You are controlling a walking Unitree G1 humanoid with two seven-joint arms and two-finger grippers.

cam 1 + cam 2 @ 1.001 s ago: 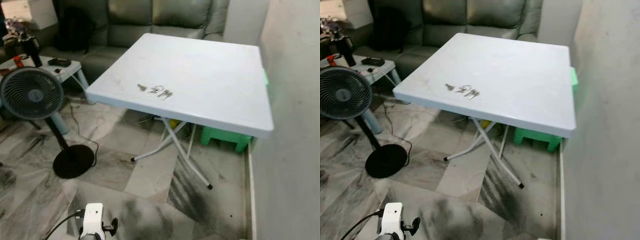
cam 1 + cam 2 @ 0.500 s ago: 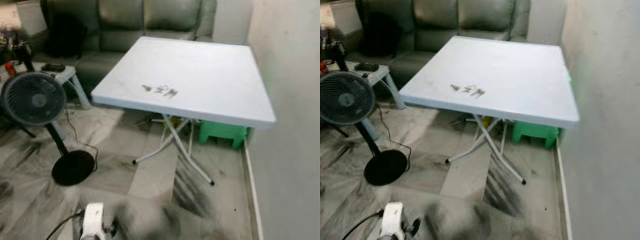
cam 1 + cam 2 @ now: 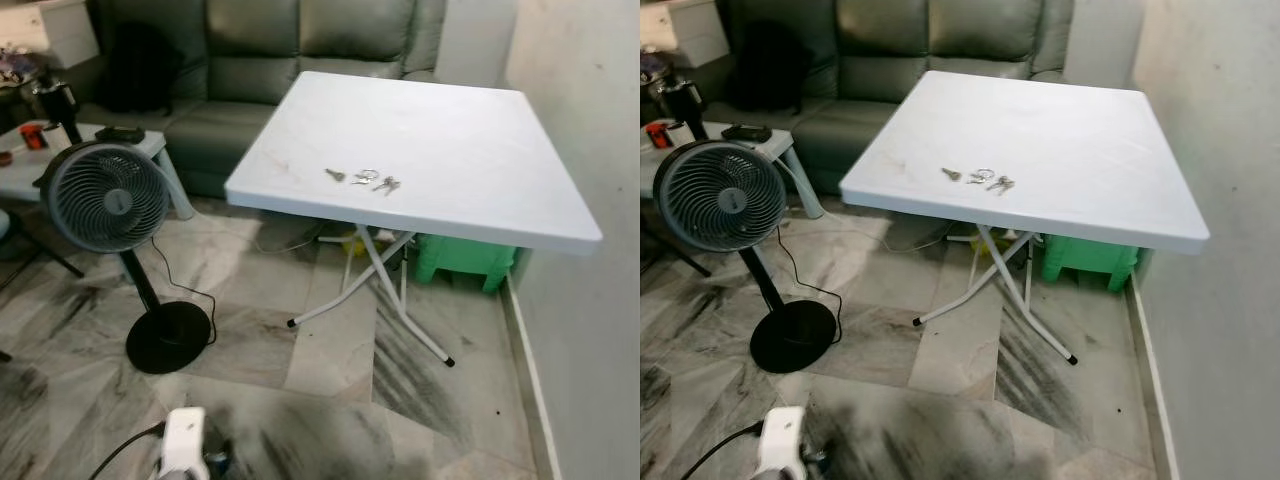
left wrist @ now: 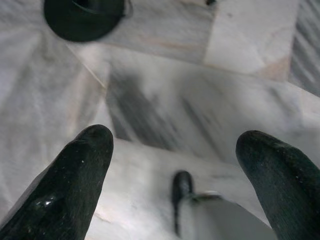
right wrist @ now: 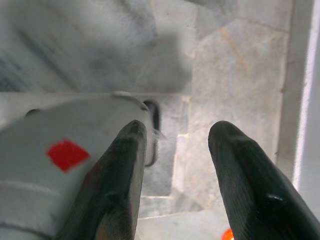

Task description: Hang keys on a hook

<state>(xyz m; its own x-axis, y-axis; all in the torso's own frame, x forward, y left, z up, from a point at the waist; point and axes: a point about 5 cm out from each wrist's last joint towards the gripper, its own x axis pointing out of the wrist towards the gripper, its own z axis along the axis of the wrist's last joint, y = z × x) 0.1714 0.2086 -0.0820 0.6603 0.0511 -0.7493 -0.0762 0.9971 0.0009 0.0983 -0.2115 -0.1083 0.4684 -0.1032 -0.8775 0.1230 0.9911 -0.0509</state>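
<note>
A small bunch of silver keys lies near the front edge of a white folding table some way ahead of me. My left arm hangs low at the bottom of the head view, over the marble floor. In the left wrist view my left gripper is open, its black fingers wide apart with only floor between them. Beside my own body, my right gripper is open too, holding nothing.
A standing fan with a round black base and a cord is on the floor left of the table. A grey sofa stands behind, a low side table at far left, a green stool under the table, and a wall on the right.
The whole picture has slid to the right, so the camera has turned or stepped left. The keys, table and fan keep their places. Both arms still hang low.
</note>
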